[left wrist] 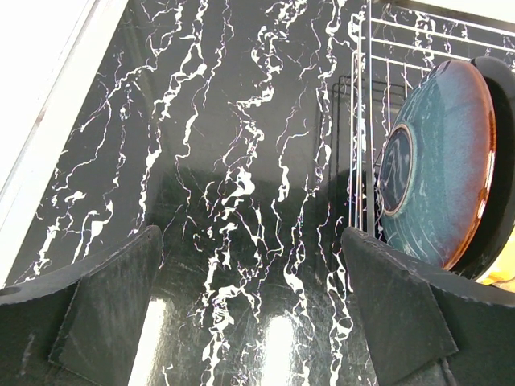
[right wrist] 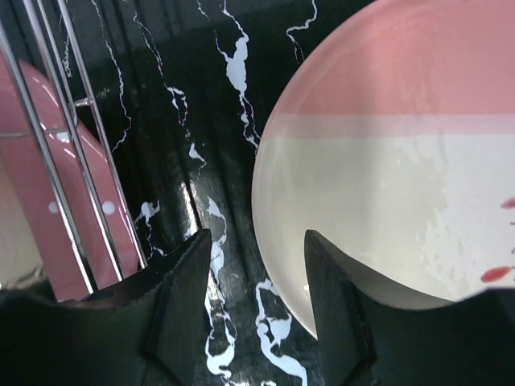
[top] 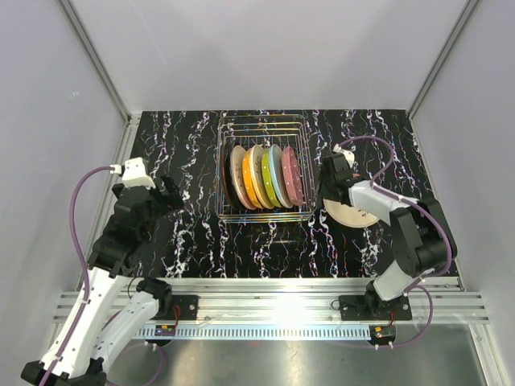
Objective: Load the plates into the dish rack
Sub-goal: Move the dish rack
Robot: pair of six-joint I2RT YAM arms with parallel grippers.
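Right hand [right wrist: 256,237] is shown open over the rim of a cream-and-pink plate [right wrist: 386,201] at 3 o'clock of the dish rack [top: 265,215], in which other plates [top: 261,177] are stood; left hand [left wrist: 251,235] is seen open, empty.

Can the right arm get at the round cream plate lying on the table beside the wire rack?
Probably yes: the right gripper stands open at the round cream plate's rim, nothing between.

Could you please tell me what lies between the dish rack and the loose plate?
Only bare marbled tabletop separates rack and plate, the right tool hanging above it; the right wrist view shows this.
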